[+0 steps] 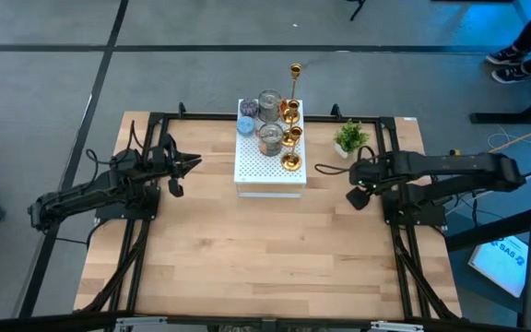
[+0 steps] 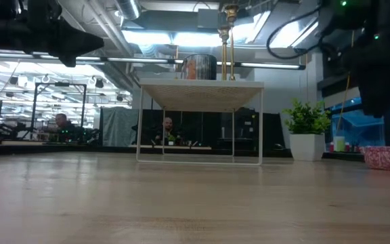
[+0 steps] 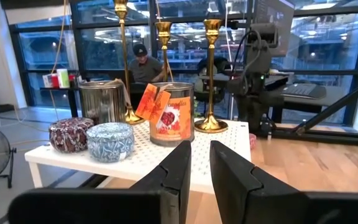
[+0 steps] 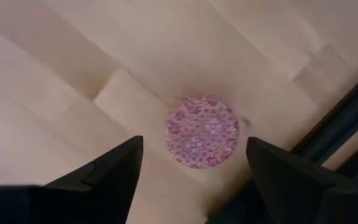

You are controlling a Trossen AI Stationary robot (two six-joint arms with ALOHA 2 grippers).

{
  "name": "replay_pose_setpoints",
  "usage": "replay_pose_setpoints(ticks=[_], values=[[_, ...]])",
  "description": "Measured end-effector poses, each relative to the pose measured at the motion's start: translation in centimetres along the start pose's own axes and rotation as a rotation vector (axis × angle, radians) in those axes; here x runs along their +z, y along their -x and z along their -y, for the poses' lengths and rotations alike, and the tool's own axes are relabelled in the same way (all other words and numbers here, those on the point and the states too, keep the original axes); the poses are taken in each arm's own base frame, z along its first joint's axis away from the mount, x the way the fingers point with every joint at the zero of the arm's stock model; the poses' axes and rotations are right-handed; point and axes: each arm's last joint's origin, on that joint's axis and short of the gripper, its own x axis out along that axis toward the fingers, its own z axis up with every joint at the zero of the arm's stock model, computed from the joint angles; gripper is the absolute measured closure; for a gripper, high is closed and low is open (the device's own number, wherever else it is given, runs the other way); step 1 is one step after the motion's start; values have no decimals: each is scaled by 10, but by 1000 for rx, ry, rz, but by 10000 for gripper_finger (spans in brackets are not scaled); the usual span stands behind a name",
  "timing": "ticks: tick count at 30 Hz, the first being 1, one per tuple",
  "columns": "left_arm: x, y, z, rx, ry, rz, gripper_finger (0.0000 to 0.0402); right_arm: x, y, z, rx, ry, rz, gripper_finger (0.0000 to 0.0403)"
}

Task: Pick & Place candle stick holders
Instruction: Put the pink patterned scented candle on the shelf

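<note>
Several gold candle stick holders [image 1: 290, 136] stand on their round bases on a white perforated box [image 1: 270, 171] at the table's far middle, one tall and thin [image 1: 295, 76]. Beside them stand two silvery cups [image 1: 269, 104] and two small round tins [image 3: 109, 140]. A pink round tin [image 4: 202, 131] lies flat on the table near the right edge. My right gripper [image 4: 194, 180] hangs open above it, pointing down, fingers either side and clear of it. My left gripper [image 3: 201, 163] is shut and holds nothing; it is level, left of the box, pointing at it.
A small green potted plant [image 1: 350, 138] stands right of the box, close to my right arm. The near half of the wooden table [image 1: 265, 267] is bare wood. The table's dark frame edge [image 4: 347, 118] runs just beyond the pink tin.
</note>
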Motion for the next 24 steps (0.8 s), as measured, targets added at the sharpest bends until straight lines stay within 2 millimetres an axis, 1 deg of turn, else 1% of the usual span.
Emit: replay_pose_setpoints(ticks=[8,12,17,21,24], values=[[-1,0,0,0,-1,-9,350,6,-13,-9,-58,30,-75,112],[-3,0,0,1,2,-32,347,6,-17,-8,-112,33,-89,112],[-5,0,0,1,11,-54,346,7,-18,-8,-77,-35,-134,111],[-5,0,0,1,11,-54,349,7,-18,-9,-55,-59,-152,95],[-5,0,0,1,11,-54,349,9,-21,-11,-76,-59,-150,78]])
